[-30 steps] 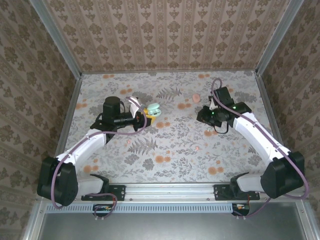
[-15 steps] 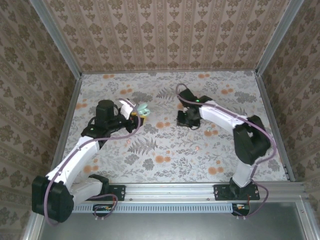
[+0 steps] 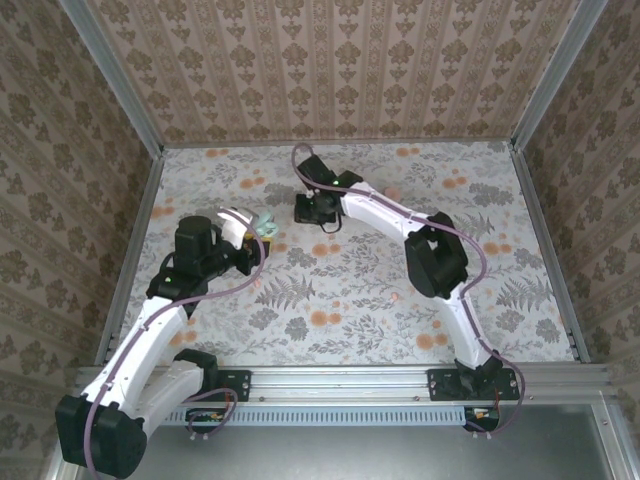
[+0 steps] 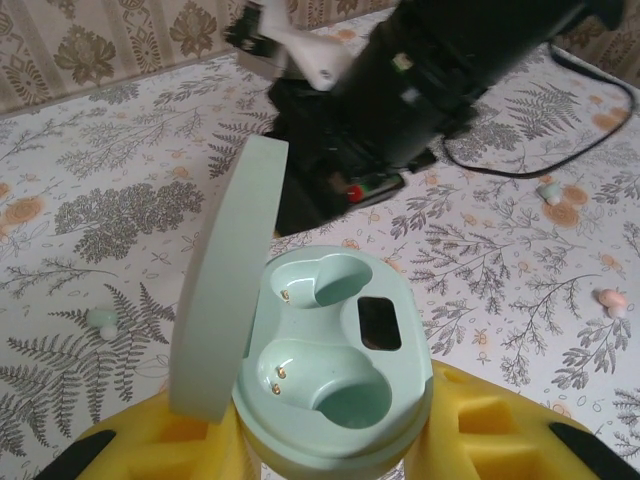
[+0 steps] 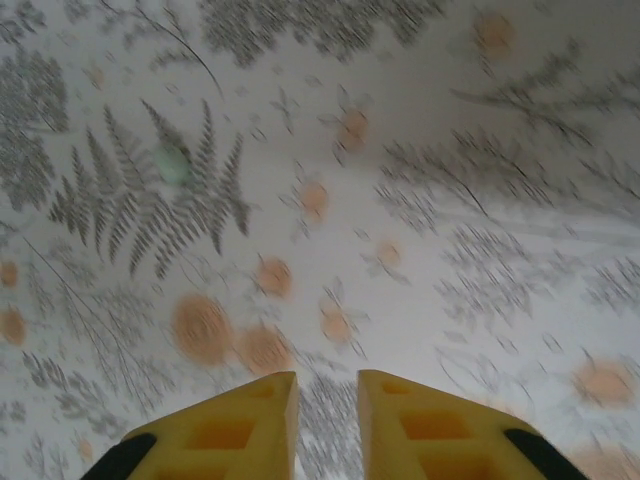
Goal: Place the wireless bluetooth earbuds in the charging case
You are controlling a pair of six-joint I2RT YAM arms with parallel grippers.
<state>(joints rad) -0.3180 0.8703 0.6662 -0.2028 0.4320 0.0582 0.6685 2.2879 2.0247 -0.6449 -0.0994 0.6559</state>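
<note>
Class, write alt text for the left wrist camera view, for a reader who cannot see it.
An open mint-green charging case, lid hinged up and both wells empty, is clamped in the left gripper. Behind it the black right arm hangs over the floral table, where a mint earbud and a pink earbud lie loose.

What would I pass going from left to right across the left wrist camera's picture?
First a mint earbud → the open charging case → a second mint earbud → a pink earbud.
</note>
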